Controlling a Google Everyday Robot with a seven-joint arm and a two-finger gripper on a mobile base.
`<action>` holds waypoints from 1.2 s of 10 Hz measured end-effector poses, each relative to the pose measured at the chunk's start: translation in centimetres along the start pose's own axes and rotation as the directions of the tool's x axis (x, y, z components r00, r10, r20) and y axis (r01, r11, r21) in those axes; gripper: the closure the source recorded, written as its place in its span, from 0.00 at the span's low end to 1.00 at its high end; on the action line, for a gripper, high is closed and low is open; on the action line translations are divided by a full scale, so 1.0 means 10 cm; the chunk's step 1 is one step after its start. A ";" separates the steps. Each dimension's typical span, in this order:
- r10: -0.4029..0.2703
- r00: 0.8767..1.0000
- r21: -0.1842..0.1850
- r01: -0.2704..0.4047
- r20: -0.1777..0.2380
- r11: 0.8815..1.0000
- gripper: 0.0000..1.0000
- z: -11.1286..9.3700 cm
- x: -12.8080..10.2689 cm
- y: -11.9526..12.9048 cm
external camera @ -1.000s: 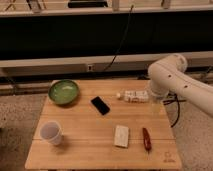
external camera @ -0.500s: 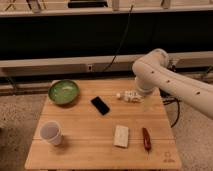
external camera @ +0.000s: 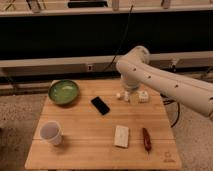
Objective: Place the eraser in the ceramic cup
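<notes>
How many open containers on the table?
2: green bowl at the far-left corner, ceramic cup near-left. The gripper hangs far-right and could hide something small.

No legible text found. Small mark (external camera: 169,160) on the table (external camera: 90,145) corner: unreadable. End effector (external camera: 132,96) hovers over the table's rear right.

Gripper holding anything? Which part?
Nothing seen held. The eraser lies free on the table, apart from the gripper near the back edge.
</notes>
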 end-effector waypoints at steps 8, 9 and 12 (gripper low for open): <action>-0.148 0.989 0.031 0.147 0.028 0.989 0.20 0.22 -0.59 -0.45; -0.166 0.986 0.031 0.165 0.033 0.986 0.20 0.26 -0.65 -0.50; -0.213 0.976 0.022 0.212 0.054 0.977 0.20 0.39 -0.78 -0.54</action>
